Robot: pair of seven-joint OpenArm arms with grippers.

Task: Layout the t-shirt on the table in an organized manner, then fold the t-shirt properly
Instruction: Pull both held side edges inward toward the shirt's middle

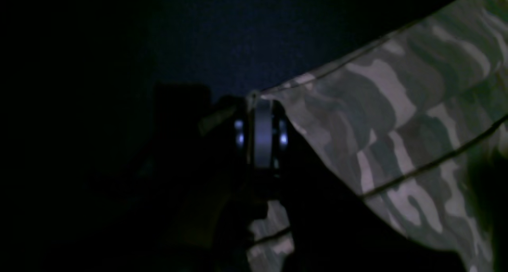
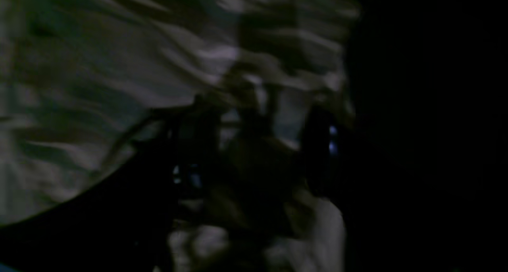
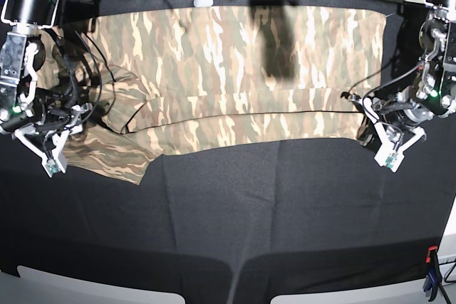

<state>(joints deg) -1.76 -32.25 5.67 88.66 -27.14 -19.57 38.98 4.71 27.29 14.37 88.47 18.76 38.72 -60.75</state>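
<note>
left fingers: I see my left gripper (image 1: 260,135) pinched narrow on the shirt (image 1: 397,117)'s corner; a sliver of hem pokes out above the pads, no gap showing. In the base view this gripper (image 3: 390,149) sits at the shirt's near right corner.

right fingers: my right gripper (image 2: 254,153) stands apart in the wrist view, with blurred cloth between and around the fingers. I can't tell whether they bite the cloth or just straddle it. In the base view it (image 3: 51,154) is at the shirt's near left edge, over the bunched sleeve.

shirt, near edge: the shirt (image 3: 235,83) lies across the far half of the table (image 3: 235,233). Its near strip is doubled back on the body, leaving a dark seam line running across.

shirt, far edge: flat and straight, close to the table's far rim; an arm's shadow falls on it.

handling: I judge it light, limp and thin. It will sag and drag between grips, not hold shape, and may slip from a shallow pinch.

where to hold: corners and hems, where stitching gives bite; I'd take the near left corner past the rumpled sleeve to match the right.
</note>
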